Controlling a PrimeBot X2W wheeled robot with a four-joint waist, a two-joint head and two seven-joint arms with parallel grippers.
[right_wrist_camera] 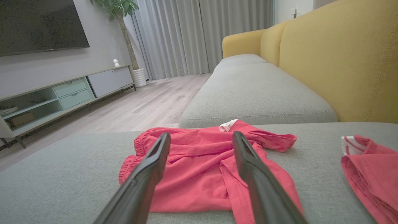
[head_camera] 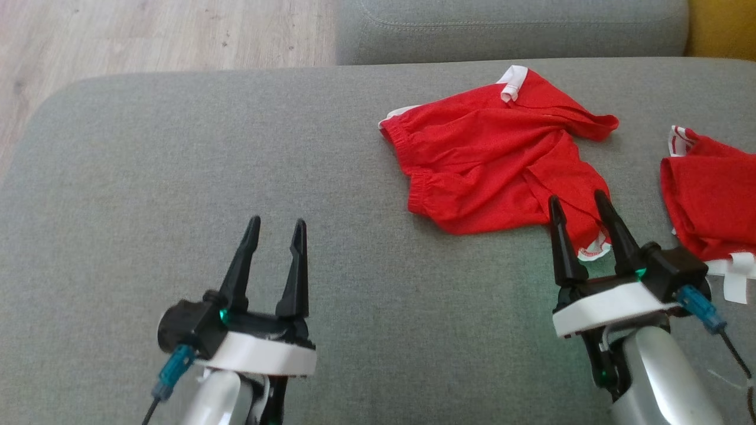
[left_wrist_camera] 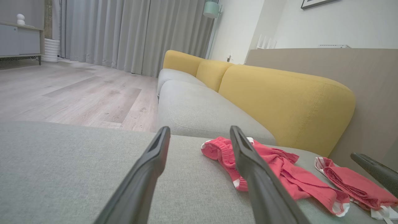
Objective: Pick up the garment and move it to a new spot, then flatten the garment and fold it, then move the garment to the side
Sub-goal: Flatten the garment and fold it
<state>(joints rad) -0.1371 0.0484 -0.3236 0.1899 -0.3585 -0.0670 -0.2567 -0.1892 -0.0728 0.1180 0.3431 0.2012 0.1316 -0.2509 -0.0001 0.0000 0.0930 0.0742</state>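
Note:
The garment [head_camera: 490, 159] is a pair of red shorts with white trim, lying rumpled on the grey cushion right of centre. It also lies ahead in the right wrist view [right_wrist_camera: 202, 174] and to the right in the left wrist view [left_wrist_camera: 276, 168]. My right gripper [head_camera: 579, 203] is open, its fingertips over the shorts' near leg hem, with nothing between them. Over bare cushion at the lower left my left gripper [head_camera: 277, 227] stands open and empty, well left of the shorts.
A second red and white piece of clothing [head_camera: 711, 200] lies at the right edge of the grey cushion [head_camera: 177, 177]. Yellow backrests [right_wrist_camera: 342, 56] rise on the right. Another grey seat [head_camera: 508, 29] adjoins beyond, and wooden floor [head_camera: 147, 35] shows at the far left.

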